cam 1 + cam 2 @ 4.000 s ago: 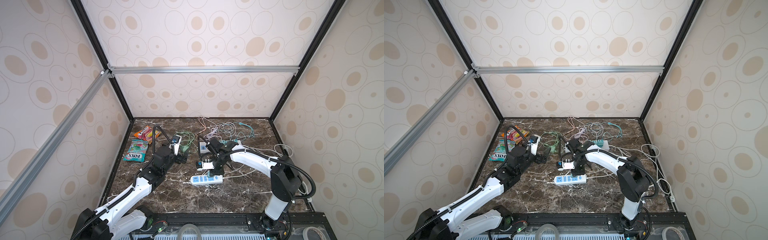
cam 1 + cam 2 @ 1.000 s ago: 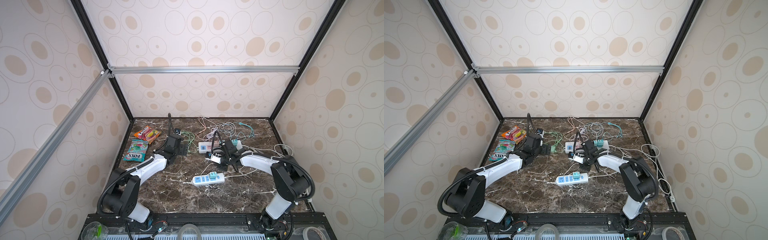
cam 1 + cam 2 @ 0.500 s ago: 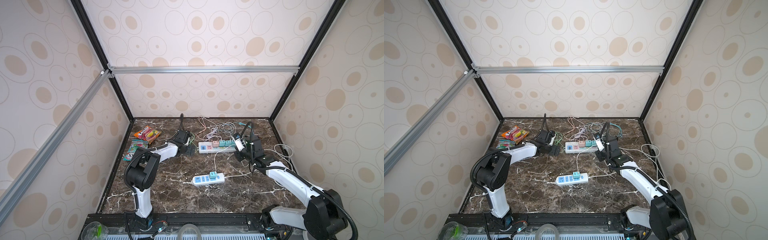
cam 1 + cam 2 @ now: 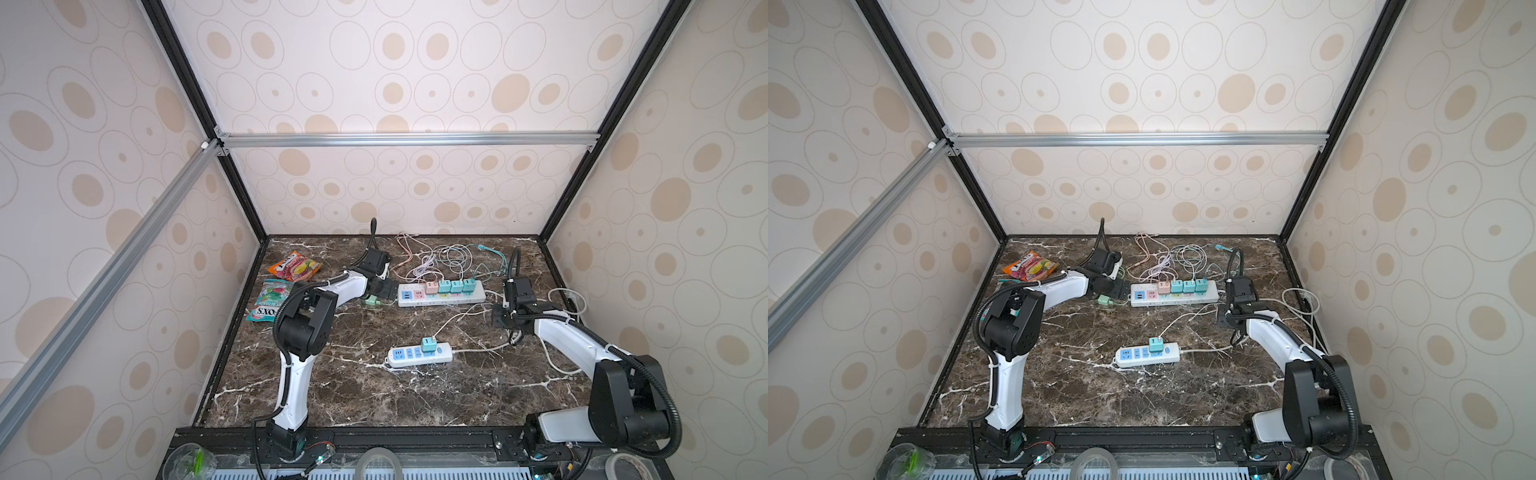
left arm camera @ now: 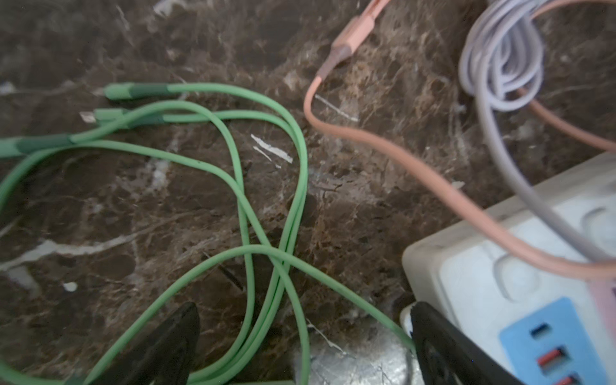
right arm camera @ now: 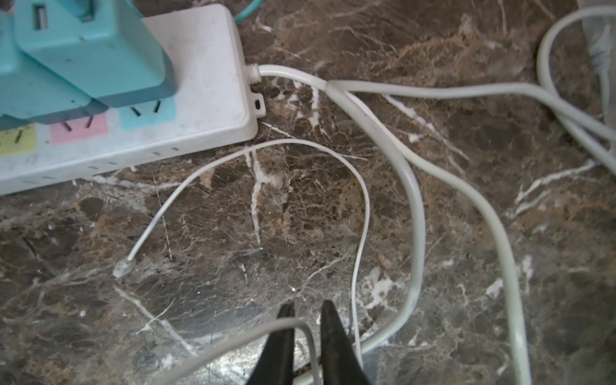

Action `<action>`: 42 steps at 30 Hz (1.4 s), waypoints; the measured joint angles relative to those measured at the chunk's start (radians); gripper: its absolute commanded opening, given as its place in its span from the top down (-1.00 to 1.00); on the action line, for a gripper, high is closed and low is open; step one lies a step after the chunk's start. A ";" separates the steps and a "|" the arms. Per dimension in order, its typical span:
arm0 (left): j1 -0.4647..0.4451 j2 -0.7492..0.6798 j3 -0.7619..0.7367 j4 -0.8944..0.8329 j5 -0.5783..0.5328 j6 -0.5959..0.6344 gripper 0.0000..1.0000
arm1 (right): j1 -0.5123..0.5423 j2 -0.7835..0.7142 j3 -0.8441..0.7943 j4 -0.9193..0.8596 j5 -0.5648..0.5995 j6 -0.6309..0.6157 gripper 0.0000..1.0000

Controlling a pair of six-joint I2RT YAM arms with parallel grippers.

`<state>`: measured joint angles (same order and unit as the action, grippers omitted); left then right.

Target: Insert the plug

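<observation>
Left pincer [image 5: 303, 320] is sitting wide open, low over the marble table [image 5: 116, 200], gripping nothing. A green cable [image 5: 243, 200] is looping across the table and running through the gap between its fingers. The end of the long power strip [image 5: 483, 266] is lying just beside one finger [image 5: 443, 350]; can't tell if it's touching. A pink cable [image 5: 383, 143] is draping over that strip end, ahead of the pincer. In a top view, a mint-green charger [image 4: 371, 300] is lying on the table just beside this pincer.

Right pincer [image 6: 308, 305] is showing only a narrow gap. A thin white cable [image 6: 233, 343] is threading through it, looking slack rather than pinched. A loose connector tip [image 6: 121, 266] is lying on the table ahead of the pincer, near the strip's other end, where teal chargers [image 6: 93, 50] are plugged in. The strip's thick white cord [image 6: 410, 186] is passing just beside the pincer.

The teal plug [image 4: 428, 344] is sitting upright in the small power strip [image 4: 401, 356], well apart from both pincers, back toward the arm bases.
</observation>
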<state>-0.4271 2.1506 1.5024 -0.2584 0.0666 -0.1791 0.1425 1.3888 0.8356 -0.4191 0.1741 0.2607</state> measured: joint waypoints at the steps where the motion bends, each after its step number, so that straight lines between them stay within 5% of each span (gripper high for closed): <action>1: 0.002 0.002 0.007 -0.003 0.007 0.003 -0.97 | 0.000 -0.001 0.008 -0.012 -0.006 0.003 0.12; 7: 0.006 -0.045 -0.060 -0.006 0.049 -0.007 -0.97 | 0.000 -0.027 0.061 -0.077 -0.054 -0.011 -0.57; 9: 0.006 -0.094 -0.125 -0.007 0.069 -0.018 -0.97 | 0.000 -0.039 0.079 -0.101 -0.068 -0.018 -0.99; 21: -0.002 -0.407 -0.509 0.010 0.186 -0.178 -0.97 | 0.028 -0.159 0.142 -0.138 -0.100 0.014 -0.99; 32: -0.006 -0.488 -0.530 -0.068 0.061 -0.137 -0.77 | 0.121 -0.142 0.163 -0.103 -0.106 0.003 -0.99; 42: -0.023 -0.631 -0.583 -0.101 0.142 -0.063 -0.72 | 0.132 -0.126 0.164 -0.083 -0.071 -0.012 -0.99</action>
<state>-0.4496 1.5192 0.9199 -0.3599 0.2089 -0.2417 0.2741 1.2629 0.9997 -0.5022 0.1032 0.2489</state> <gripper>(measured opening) 0.858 0.992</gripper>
